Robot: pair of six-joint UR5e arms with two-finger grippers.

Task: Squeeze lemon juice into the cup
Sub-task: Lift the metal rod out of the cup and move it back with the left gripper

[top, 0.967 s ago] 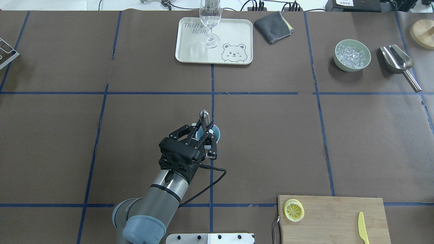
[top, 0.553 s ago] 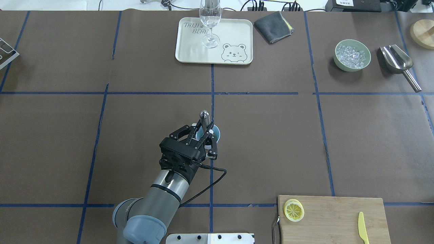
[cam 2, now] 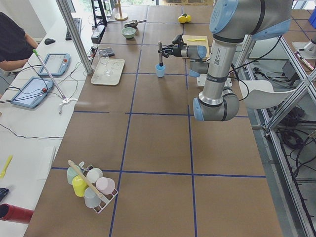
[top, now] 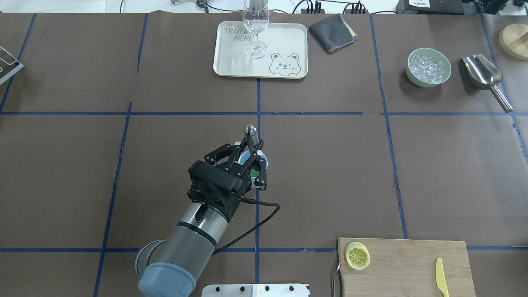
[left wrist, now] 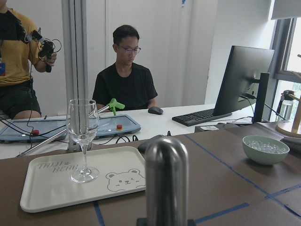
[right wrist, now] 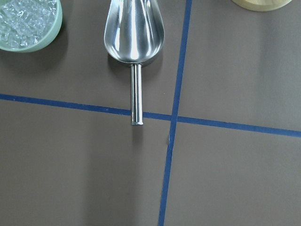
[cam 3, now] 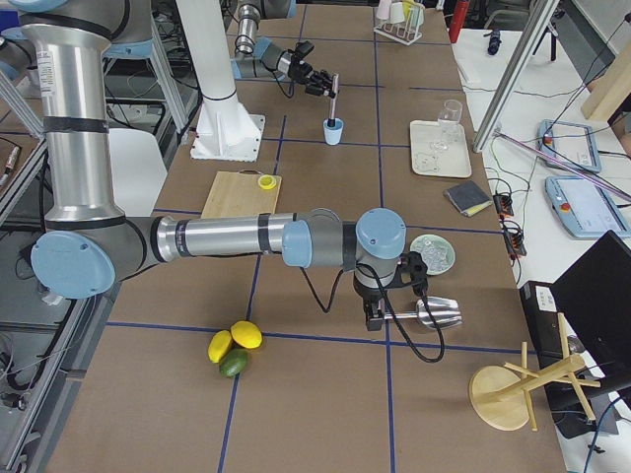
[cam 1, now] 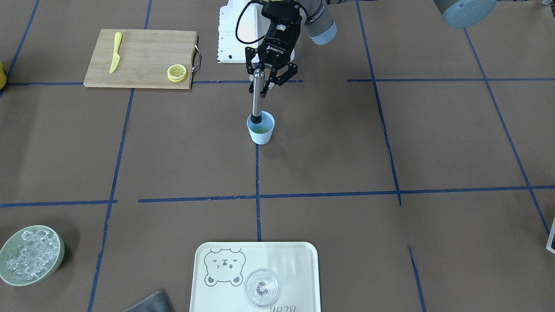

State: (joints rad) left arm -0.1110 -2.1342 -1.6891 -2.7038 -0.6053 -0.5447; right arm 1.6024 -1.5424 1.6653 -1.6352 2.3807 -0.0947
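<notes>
In the cup (cam 1: 262, 137), muddler (cam 1: 258, 96) foot, hidden overhead.

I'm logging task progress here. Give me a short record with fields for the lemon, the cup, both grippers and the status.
lemon: lying on the cutting board, apart from the knife
cup: upright on the table, something greenish inside
left gripper: shut on the metal muddler, whose lower end stands in the cup
right gripper: over the scoop beside the ice bowl; open
status: lemon not yet picked up
</notes>
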